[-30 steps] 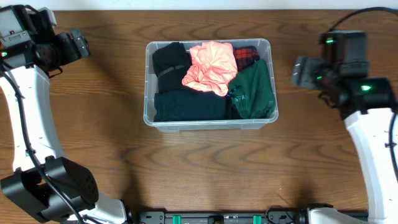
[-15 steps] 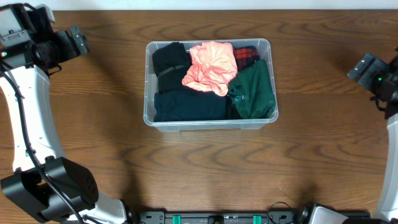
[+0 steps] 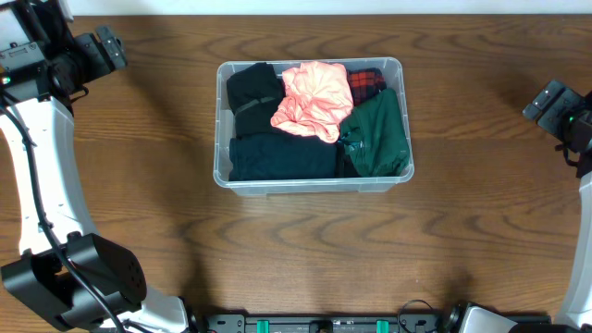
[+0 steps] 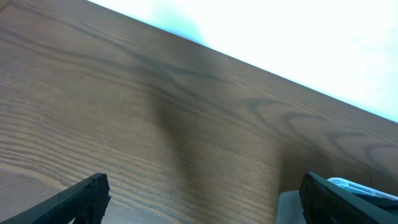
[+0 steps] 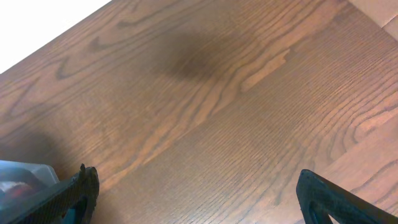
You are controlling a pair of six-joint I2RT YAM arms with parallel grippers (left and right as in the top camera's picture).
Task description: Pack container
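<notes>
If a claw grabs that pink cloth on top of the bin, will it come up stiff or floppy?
Probably floppy: the pink cloth lies crumpled in soft folds, so it should sag and drape. Likely light, since it looks thin. It overlaps the dark clothes in the bin, so it might drag one along.

Bright, even overhead view, sharp throughout. The 2 wrist views are softer, with blown-out white beyond the table point(image 4: 93, 106) edge and diffuse dark shadows on the wood.

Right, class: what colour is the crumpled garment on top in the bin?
The garment is salmon pink; the overhead view shows it best.
</notes>
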